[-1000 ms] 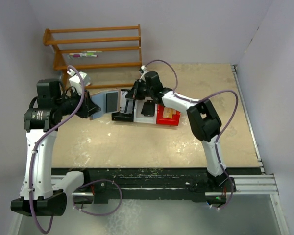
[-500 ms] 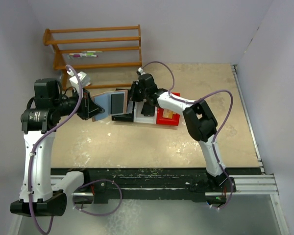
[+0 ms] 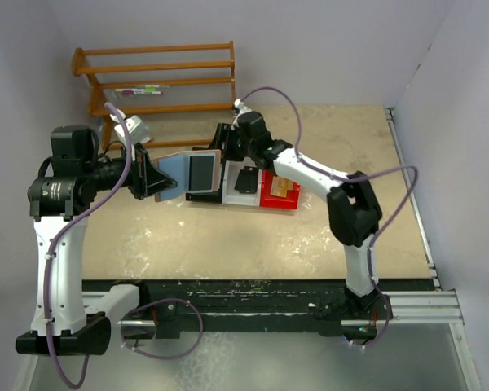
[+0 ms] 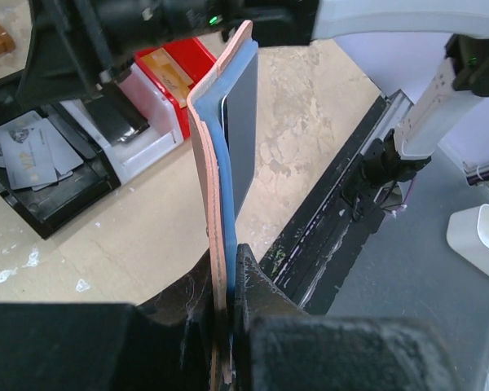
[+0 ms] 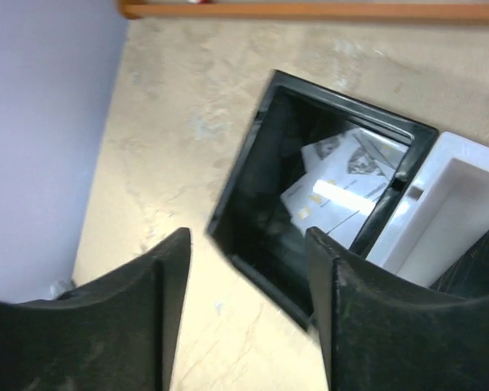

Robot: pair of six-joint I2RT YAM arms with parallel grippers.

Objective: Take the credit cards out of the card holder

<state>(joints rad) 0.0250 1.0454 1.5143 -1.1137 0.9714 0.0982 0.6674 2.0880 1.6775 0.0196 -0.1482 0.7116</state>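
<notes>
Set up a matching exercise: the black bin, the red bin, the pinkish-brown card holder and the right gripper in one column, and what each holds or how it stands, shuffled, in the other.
1. black plastic bin
2. red plastic bin
3. pinkish-brown leather-like folding card holder
4. right gripper

A. clamped upright by the left gripper
B. open, nothing between its fingers
C. holds pale grey cards
D. holds a golden-yellow card

Pairs: 1-C, 2-D, 3-A, 4-B.
</notes>
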